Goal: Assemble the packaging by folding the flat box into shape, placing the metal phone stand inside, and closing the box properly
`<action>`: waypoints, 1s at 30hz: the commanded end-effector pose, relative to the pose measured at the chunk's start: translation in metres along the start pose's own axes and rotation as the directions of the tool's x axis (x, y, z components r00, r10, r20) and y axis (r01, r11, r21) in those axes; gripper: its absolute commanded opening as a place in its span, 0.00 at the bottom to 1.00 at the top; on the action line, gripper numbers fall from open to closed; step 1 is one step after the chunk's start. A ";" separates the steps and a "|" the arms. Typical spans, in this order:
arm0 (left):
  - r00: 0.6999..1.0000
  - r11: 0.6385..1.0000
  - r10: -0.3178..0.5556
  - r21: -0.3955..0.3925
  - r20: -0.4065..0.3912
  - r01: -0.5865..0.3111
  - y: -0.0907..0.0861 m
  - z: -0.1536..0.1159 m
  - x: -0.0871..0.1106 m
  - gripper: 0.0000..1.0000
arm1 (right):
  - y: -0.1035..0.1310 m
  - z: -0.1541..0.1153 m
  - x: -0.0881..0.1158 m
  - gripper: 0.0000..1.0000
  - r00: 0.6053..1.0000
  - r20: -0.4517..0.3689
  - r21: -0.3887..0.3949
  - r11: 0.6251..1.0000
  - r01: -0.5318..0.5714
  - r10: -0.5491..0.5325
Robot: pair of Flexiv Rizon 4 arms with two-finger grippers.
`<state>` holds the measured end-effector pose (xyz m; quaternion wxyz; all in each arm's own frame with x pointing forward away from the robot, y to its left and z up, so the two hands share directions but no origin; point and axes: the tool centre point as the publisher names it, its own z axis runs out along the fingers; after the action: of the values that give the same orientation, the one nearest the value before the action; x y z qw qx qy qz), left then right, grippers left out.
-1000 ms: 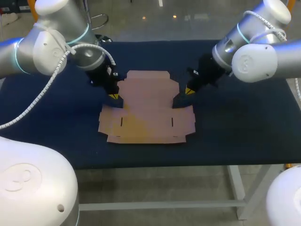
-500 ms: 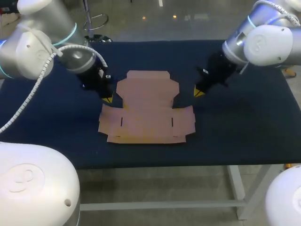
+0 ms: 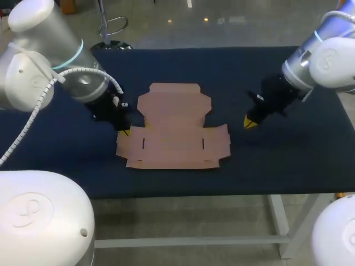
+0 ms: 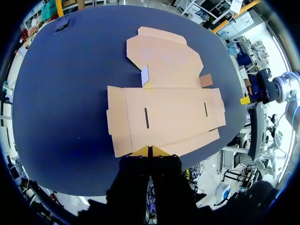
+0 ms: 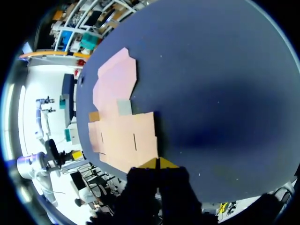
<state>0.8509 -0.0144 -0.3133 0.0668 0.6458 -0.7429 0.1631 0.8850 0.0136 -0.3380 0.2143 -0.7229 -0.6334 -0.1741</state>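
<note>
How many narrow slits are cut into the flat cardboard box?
2. Both are in the wide panel of the flat box: the left slit near its left end, the right slit near its right end. None seems hidden.

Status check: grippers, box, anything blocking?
Left gripper shut, empty, at box edge. Right gripper shut, empty, off to the box's side. Box flat, unfolded. Stand at the table's far left corner; nothing blocking.

Your left arm [image 3: 44,77] comes in from the left side, wrist angled down and inward, left tool [image 3: 123,131] with its yellow tips pressed together on nothing, while your right arm [image 3: 327,61] mirrors it from the right, right tool [image 3: 250,122] likewise closed and empty
</note>
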 end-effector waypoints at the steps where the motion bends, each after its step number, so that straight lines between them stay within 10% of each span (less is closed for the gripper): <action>1: 1.000 0.999 -0.014 0.044 0.004 0.013 0.019 -0.006 0.002 0.00 | -0.021 -0.011 -0.008 0.00 1.000 -0.013 -0.035 0.999 0.000 -0.001; 30: 0.991 0.996 -0.075 0.032 -0.109 0.079 0.092 0.021 -0.015 0.00 | -0.098 0.017 -0.022 0.00 0.999 -0.037 -0.030 0.999 -0.038 0.037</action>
<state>0.7677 0.0008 -0.3450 0.1037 0.6651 -0.7121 0.1996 0.7890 0.0140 -0.3508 0.2202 -0.7344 -0.6139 -0.1876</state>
